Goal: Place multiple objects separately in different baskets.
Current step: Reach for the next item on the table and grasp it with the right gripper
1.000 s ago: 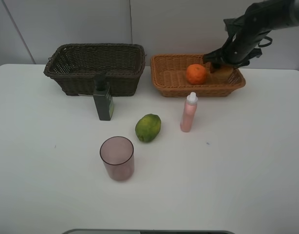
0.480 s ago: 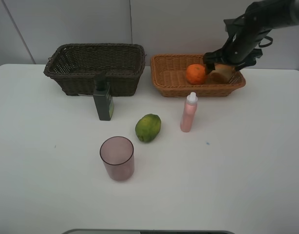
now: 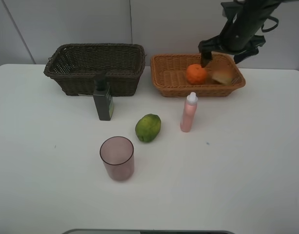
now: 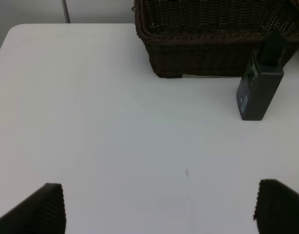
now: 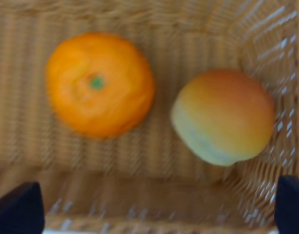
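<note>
The white surface (image 3: 247,175) runs back to a pale grey wall (image 3: 66,22). Orange (image 3: 196,73) and peach (image 3: 223,75) lie in the tan basket (image 3: 188,90), below the right gripper (image 5: 154,208), jaws released and empty. The left gripper (image 4: 161,209) hovers, jaws spread wide, facing the dark basket (image 3: 71,80) and pump bottle (image 3: 103,105).

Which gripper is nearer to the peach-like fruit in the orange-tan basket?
Right. The right gripper hangs open directly above the peach-like fruit; the left gripper is far off, facing the dark green pump bottle.
</note>
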